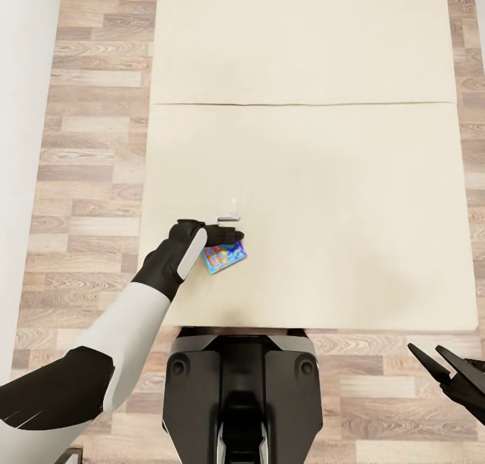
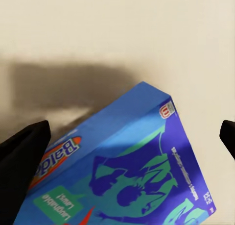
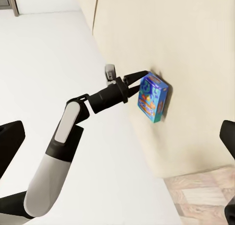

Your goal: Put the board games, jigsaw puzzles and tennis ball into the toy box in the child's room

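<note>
The blue board game [image 1: 225, 257] sits near the front edge of the cream bed [image 1: 337, 181], tilted up on one edge, with the left pincer [image 1: 232, 236] at its upper rim. In the right wrist view a finger lies along the box's top edge, yet whether the jaws actually pinch the box I cannot tell. The right pincer [image 1: 441, 361] hangs released over the wood floor [image 1: 87, 147], well apart. The box looks like light, stiff cardboard with a glossy, likely slippery print; a hold across its thin depth near mid-length seems safest.
</note>
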{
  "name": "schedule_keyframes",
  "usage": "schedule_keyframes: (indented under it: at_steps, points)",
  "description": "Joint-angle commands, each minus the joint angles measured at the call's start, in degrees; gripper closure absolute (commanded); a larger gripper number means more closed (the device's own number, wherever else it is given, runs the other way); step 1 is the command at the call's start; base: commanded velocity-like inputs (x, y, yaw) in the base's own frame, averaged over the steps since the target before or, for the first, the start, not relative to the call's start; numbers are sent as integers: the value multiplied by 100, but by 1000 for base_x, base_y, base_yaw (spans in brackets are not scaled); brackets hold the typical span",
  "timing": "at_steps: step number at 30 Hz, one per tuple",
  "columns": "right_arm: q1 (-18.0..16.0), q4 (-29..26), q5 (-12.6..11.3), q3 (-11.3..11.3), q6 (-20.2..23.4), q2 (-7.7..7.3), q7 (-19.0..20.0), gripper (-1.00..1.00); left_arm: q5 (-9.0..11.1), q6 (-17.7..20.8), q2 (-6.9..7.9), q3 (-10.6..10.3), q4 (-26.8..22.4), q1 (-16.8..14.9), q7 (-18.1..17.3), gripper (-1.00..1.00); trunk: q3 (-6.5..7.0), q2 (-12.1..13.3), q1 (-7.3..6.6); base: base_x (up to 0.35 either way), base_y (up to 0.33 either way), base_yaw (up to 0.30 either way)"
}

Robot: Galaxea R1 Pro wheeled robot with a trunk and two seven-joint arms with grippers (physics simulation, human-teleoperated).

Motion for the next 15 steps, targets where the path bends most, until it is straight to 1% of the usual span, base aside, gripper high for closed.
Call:
schedule_keyframes:
  at_steps: [1, 11, 15]
  points:
    - [-1, 0, -14, -3, 37, -1, 4, -100, 0, 36, 0, -2, 163, 1, 47, -100, -6, -7, 4, -97, 0, 0]
    - [-1, 0, -19, -4, 37, -9, 4, -100, 0, 36, 0, -2, 163, -2, 47, -100, -6, -7, 4, -98, 0, 0]
    - [-1, 0, -22, -6, 37, -10, 4, -100, 0, 36, 0, -2, 163, -3, 47, -100, -6, -7, 4, -190, 0, 0]
